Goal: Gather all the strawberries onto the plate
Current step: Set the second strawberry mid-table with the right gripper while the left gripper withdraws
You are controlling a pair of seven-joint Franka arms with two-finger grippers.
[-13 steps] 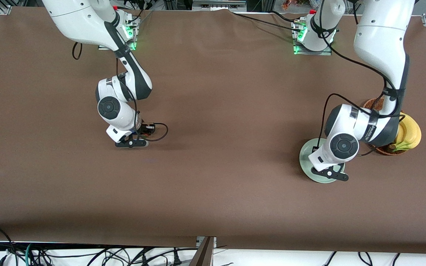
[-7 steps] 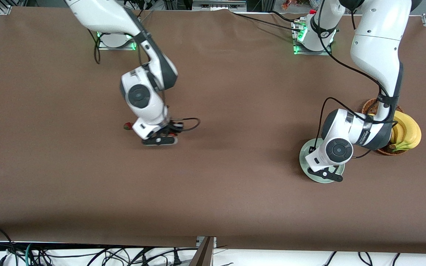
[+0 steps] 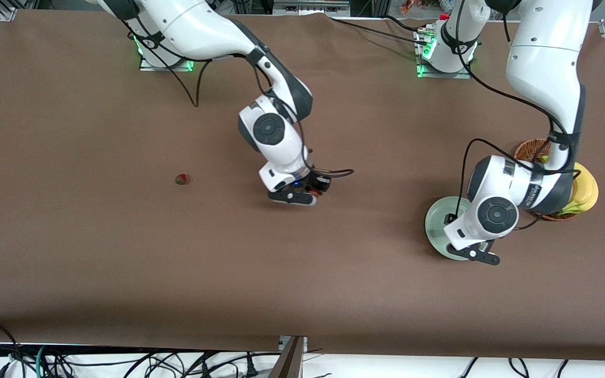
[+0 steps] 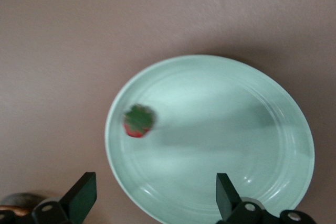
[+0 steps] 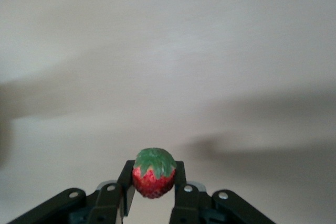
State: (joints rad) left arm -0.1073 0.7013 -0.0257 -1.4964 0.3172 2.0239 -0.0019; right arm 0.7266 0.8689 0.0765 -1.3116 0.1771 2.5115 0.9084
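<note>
Three small red strawberries with green caps show. One strawberry [image 3: 182, 179] lies on the brown table [image 3: 97, 252] toward the right arm's end. The right gripper [image 5: 153, 199], over mid-table, pinches a second berry [image 5: 154, 172]. The left gripper [image 4: 152, 196], fingers spread, hovers over the pale mint-green round plate [image 4: 247, 129], where a third berry [image 4: 138, 121] rests, beside the brown wicker basket [image 3: 531, 149].
</note>
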